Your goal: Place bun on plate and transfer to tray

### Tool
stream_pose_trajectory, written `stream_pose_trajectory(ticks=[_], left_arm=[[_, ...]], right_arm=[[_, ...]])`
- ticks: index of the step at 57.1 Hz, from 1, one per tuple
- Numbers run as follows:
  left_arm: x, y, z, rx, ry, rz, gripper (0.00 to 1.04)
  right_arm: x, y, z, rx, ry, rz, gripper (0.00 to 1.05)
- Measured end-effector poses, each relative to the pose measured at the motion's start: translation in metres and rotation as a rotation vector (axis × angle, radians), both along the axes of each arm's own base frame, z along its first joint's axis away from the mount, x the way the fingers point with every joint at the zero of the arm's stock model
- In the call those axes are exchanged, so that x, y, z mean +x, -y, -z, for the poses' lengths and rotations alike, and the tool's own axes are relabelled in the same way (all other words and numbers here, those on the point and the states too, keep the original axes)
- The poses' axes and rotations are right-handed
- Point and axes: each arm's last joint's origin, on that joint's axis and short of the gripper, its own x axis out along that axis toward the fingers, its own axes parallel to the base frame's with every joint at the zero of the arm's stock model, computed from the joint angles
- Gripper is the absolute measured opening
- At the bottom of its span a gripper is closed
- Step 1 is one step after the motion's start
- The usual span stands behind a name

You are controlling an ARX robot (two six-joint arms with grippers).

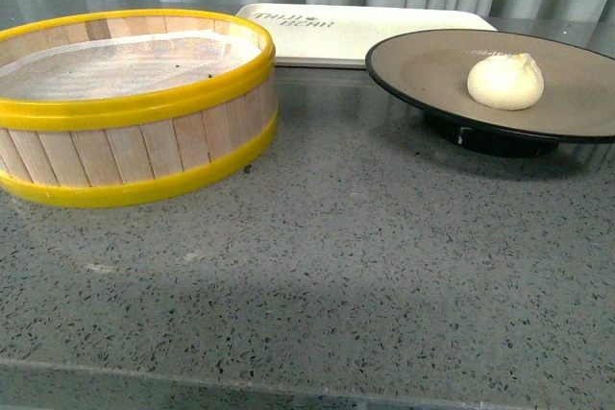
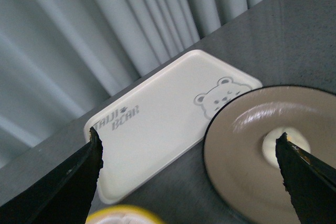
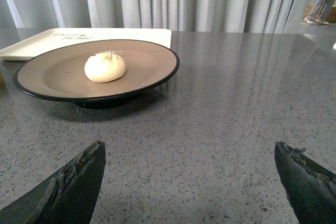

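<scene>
Sitting on the plate [image 1: 423,69]: bun [image 1: 505,81] is not yet moved to the tray [image 1: 384,31]; both grippers are spread wide, nothing is held.

Bun is seen upright, pleats up, near the centre of the plate's tan inside. Plate is stood on the grey speckled bench [image 1: 336,266], just in front of the tray, with its black rim seen across the tray's bear-print corner; contact cannot be told. Tray is laid flat at the back by the curtain. Yellow-rimmed steamer basket [image 1: 135,108] is placed left of the plate, apart. Left gripper [image 2: 188,137] is held above tray and plate, jaws wide. Right gripper [image 3: 189,148] is held low over bare bench, facing the plate, jaws wide.
</scene>
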Motion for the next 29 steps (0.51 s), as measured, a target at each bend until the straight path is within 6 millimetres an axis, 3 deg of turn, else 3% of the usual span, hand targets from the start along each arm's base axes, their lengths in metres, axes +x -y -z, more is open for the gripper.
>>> stream_pose_trajectory(ticks=[5, 8, 13, 17, 21, 29], left_arm=[[-0.033, -0.059, 0.013, 0.000, -0.016, -0.035, 0.98], [-0.054, -0.094, 0.031, 0.007, -0.059, -0.056, 0.98], [-0.085, -0.136, 0.058, 0.008, -0.098, -0.092, 0.98], [-0.102, -0.157, 0.073, -0.028, -0.098, -0.129, 0.97], [-0.113, -0.179, 0.089, -0.204, 0.032, -0.352, 0.83], [-0.124, -0.199, 0.126, -0.374, 0.069, -0.451, 0.59]], right_arm=[[0.000, 0.000, 0.000, 0.000, 0.000, 0.000, 0.96], [0.000, 0.000, 0.000, 0.000, 0.000, 0.000, 0.96], [0.000, 0.000, 0.000, 0.000, 0.000, 0.000, 0.96], [0.000, 0.000, 0.000, 0.000, 0.000, 0.000, 0.96], [0.000, 0.000, 0.000, 0.000, 0.000, 0.000, 0.96], [0.000, 0.000, 0.000, 0.000, 0.000, 0.000, 0.96]])
